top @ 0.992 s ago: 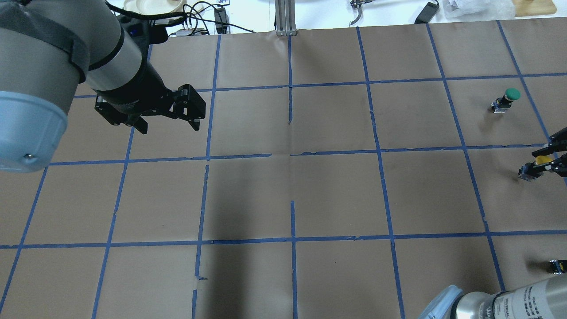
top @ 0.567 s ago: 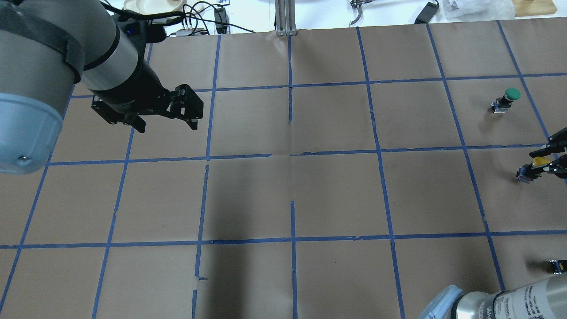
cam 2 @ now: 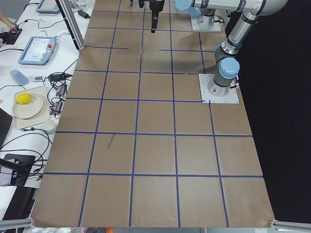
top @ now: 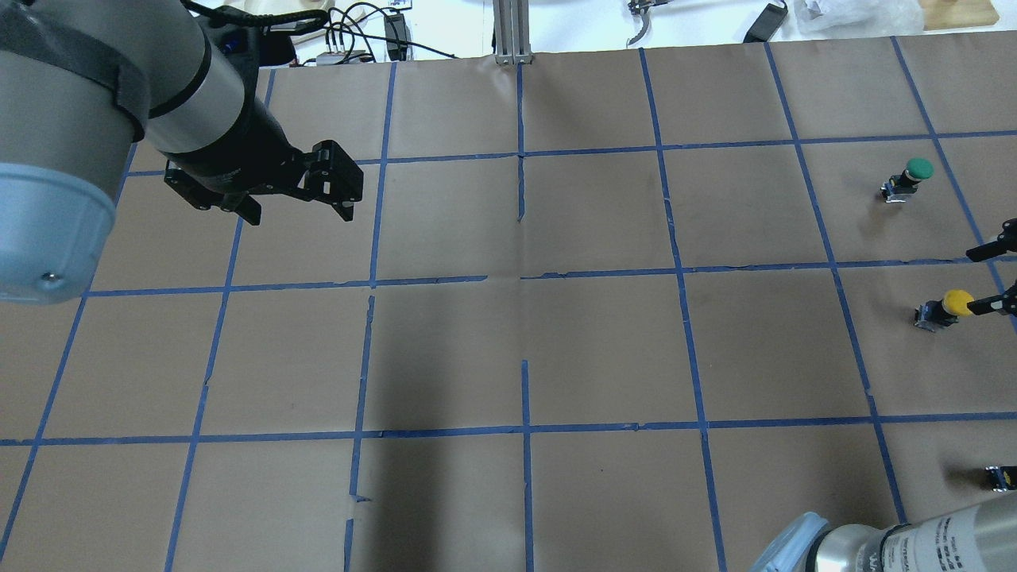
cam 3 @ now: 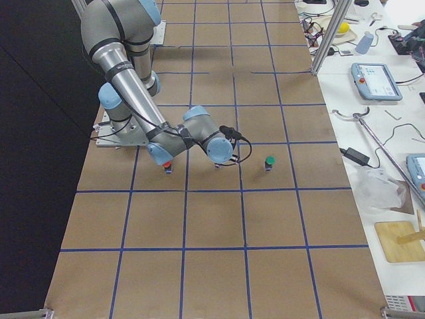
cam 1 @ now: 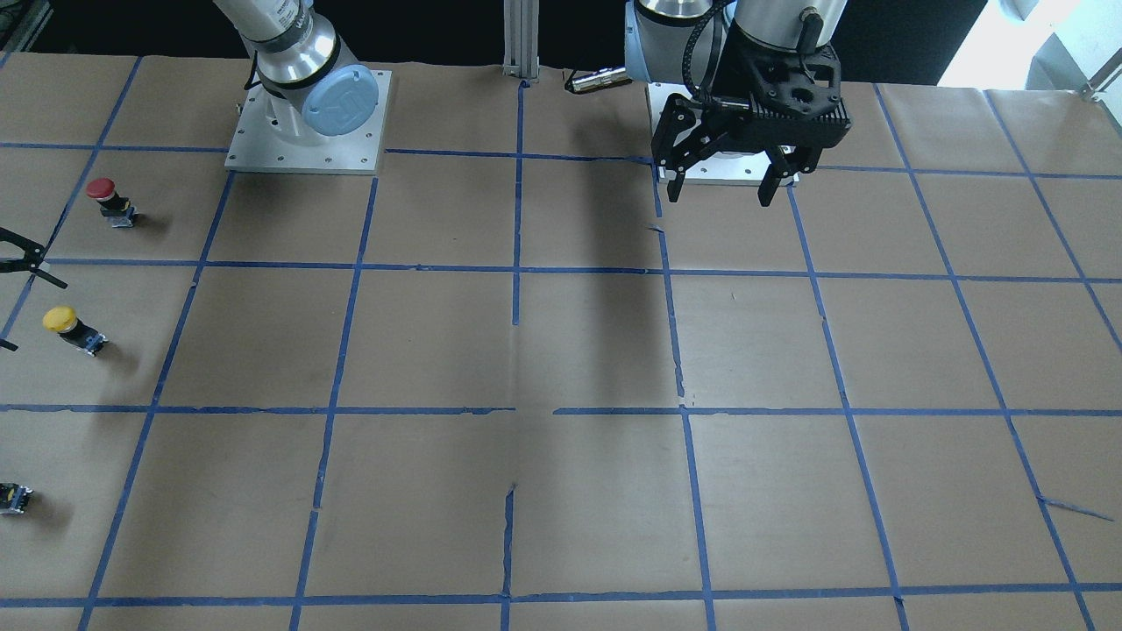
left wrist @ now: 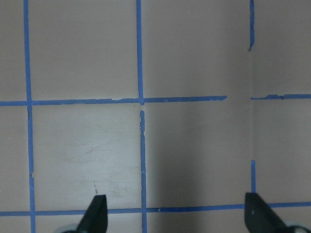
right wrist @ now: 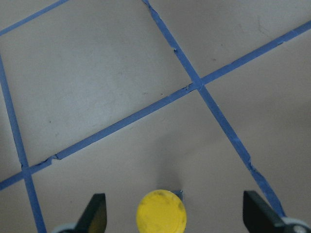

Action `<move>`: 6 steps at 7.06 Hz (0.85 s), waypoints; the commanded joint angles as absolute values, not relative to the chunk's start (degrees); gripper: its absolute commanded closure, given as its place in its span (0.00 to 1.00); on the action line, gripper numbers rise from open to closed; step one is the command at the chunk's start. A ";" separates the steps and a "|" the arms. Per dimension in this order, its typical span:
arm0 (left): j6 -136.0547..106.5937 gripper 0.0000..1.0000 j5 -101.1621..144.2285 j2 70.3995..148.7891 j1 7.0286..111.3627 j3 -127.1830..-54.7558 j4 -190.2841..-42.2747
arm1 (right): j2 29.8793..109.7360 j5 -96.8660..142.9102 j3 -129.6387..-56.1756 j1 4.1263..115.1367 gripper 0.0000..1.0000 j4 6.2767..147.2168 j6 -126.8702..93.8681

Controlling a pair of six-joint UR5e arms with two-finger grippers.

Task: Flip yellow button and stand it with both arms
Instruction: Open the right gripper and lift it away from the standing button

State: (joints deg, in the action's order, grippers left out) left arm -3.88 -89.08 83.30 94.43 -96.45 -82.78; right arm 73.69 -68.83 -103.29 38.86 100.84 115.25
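Note:
The yellow button (top: pixel 949 307) stands upright on the brown paper at the table's far right, cap up. It also shows in the front view (cam 1: pixel 68 326) and from straight above in the right wrist view (right wrist: pixel 161 212). My right gripper (top: pixel 985 278) is open around it, with one finger on each side of the cap (right wrist: pixel 95 216) and not gripping it. My left gripper (top: pixel 299 213) is open and empty, hovering over the table's far left; it also shows in the front view (cam 1: pixel 720 197) and the left wrist view (left wrist: pixel 177 213).
A green-capped button (top: pixel 910 177) stands beyond the yellow one. A red-capped button (cam 1: pixel 110 200) stands nearer the robot. It stands by the right arm. Blue tape lines grid the paper.
My right gripper has opened and let go of the yellow button, which now stands on the paper slightly further left. My left gripper has drifted a little away from the robot.

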 commanded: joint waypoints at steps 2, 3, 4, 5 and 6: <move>-3.78 0.00 -89.21 83.32 94.48 -96.24 -82.71 | 84.16 -77.74 -103.10 45.58 0.00 100.81 84.83; -3.78 0.00 -89.30 83.23 94.48 -96.33 -82.71 | 87.85 -81.35 -103.10 49.88 0.00 100.72 73.76; -3.78 0.00 -89.30 83.23 94.48 -96.42 -82.71 | 91.89 -83.65 -103.01 54.53 0.00 97.50 62.69; -3.78 0.00 -89.38 83.15 94.48 -96.42 -82.71 | 94.80 -85.06 -102.92 59.89 0.00 94.60 47.61; -3.87 0.00 -89.38 83.06 94.48 -96.42 -82.79 | 96.66 -85.34 -102.92 64.81 0.00 93.18 34.24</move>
State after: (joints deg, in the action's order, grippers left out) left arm -3.80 -89.35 83.14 94.48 -96.40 -82.72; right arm 93.53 -84.15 -102.97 58.36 95.66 51.76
